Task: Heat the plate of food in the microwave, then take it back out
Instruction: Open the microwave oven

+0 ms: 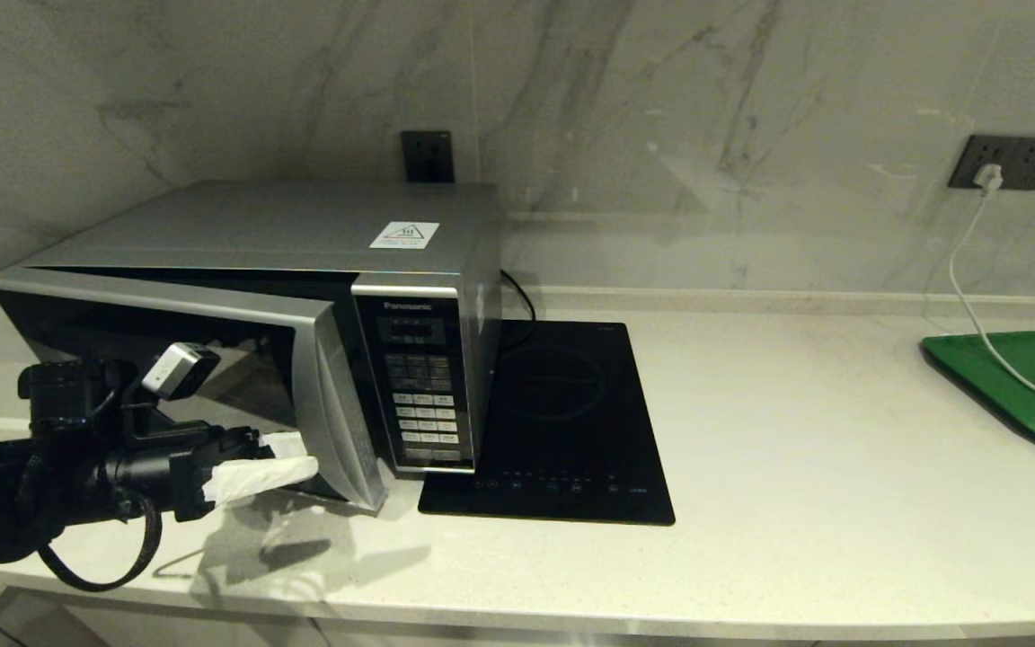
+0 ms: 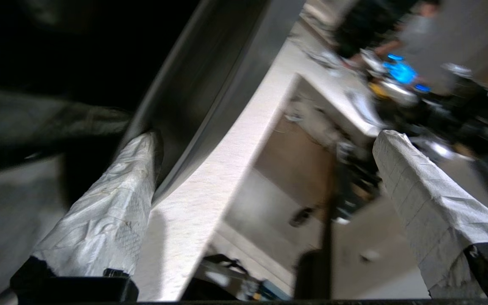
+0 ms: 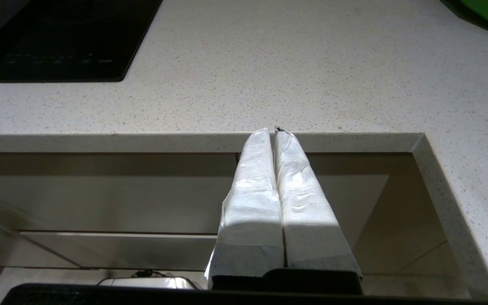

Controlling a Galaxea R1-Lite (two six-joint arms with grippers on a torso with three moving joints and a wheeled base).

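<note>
Your left gripper is spreading its fingers at the microwave door's free edge, at eight o'clock. The silver door is hanging ajar. Your right gripper is sitting pressed together below the counter.

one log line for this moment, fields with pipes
stage: microwave door ajar | left pincer: open, at door's free edge | right pincer: shut, parked below counter edge | plate: not in view

You get soft, even light from above in the head view, with the left gripper casting a shadow on the surface and the frame's edges bowing outward. The left wrist view is heavily motion-blurred and dark beside the microwave. The right wrist view is sharp.
</note>
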